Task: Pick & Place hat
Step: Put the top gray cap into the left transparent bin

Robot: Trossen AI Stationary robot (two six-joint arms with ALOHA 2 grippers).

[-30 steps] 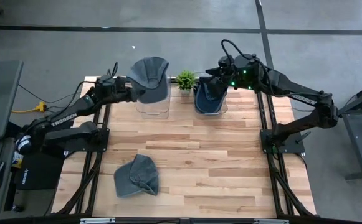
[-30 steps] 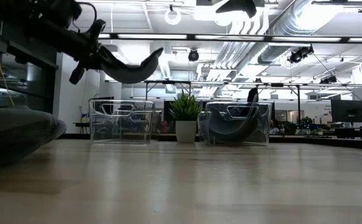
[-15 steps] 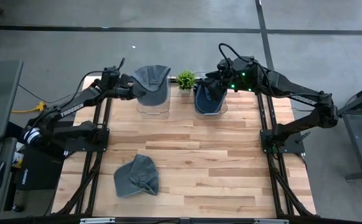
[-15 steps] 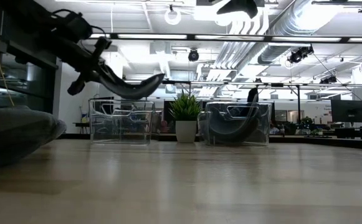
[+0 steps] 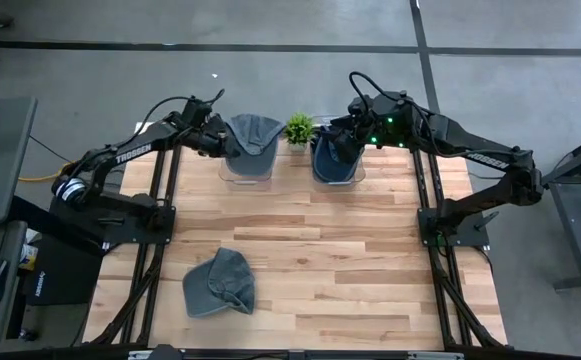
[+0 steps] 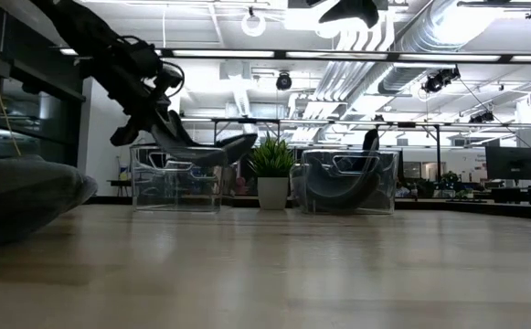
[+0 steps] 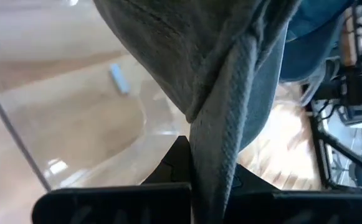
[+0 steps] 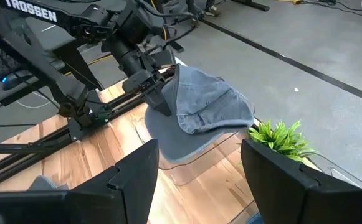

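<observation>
Carrying the grey hat, the left arm has swung further across the far end of the counter over the last second. The hat has dropped from well above the left clear bin to sit just over the bin's open top. In the low view it now hangs level with the bin's rim, its brim pointing toward the potted plant.

The left hand is clamped on the hat's edge. The left wrist view shows fabric pinched between the dark fingers, with the bin's clear wall behind. The descent suggests the placing step is nearly done. Release appears to be the next requirement, though part of the hat overhangs the rim on the plant side and may catch there.

The right arm has barely shifted. Its hand hovers over the right clear bin, which already holds a dark blue hat. The fingers stand apart in the right wrist view, holding nothing.

A third hat, a grey one, lies crumpled on the near left of the counter, well apart from both bins. It has not moved, so one pick looks outstanding.
</observation>
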